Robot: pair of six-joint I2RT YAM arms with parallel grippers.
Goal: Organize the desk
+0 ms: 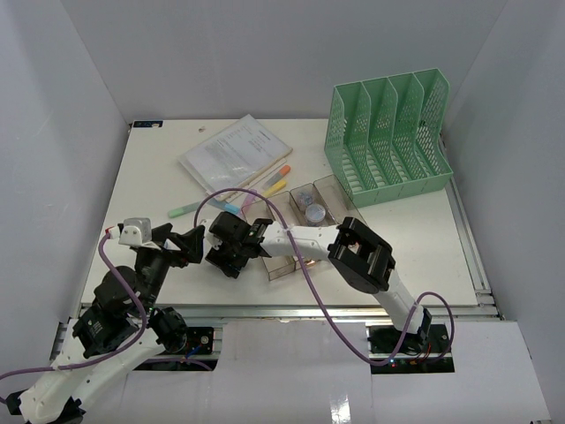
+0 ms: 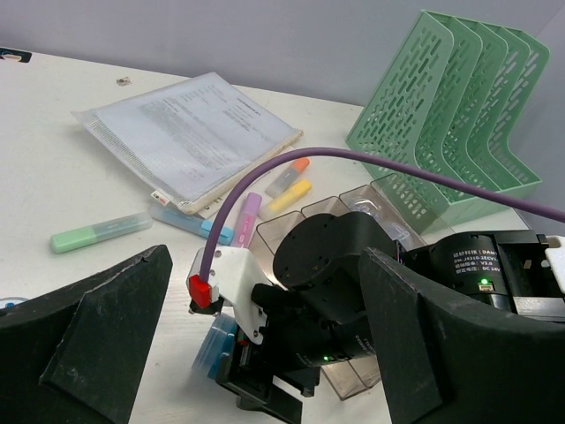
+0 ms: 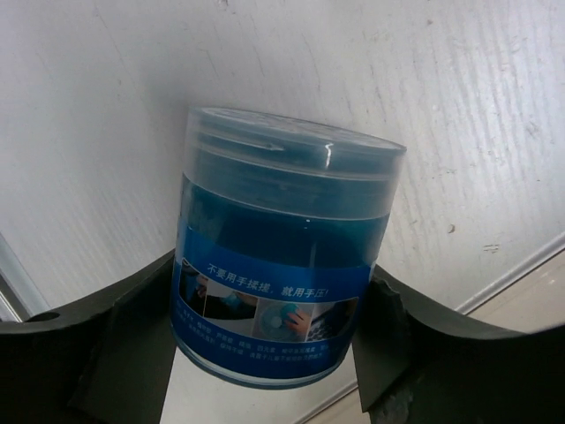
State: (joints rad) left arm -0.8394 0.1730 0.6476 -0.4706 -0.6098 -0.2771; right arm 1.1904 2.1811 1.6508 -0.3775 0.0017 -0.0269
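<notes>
Right end effector (image 3: 269, 305): pads appear pressed on both sides of blue jar (image 3: 282, 203), which lies on its side left of centre on the desk (image 1: 415, 238), the desk filling mid-frame in the top view. Left end effector (image 1: 187, 238): spread, empty.

Step judged: grasp. Next: firm hold, then a release.

Label: white Chinese characters; no brand legible.

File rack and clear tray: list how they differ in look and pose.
The file rack is mint-green mesh; the clear tray is see-through plastic. The file rack stands tall with upright dividers; the clear tray lies low and flat. The file rack sits unobstructed; the clear tray is partly hidden under the right arm in the top view. Both are split into compartments and rest on the desk.
</notes>
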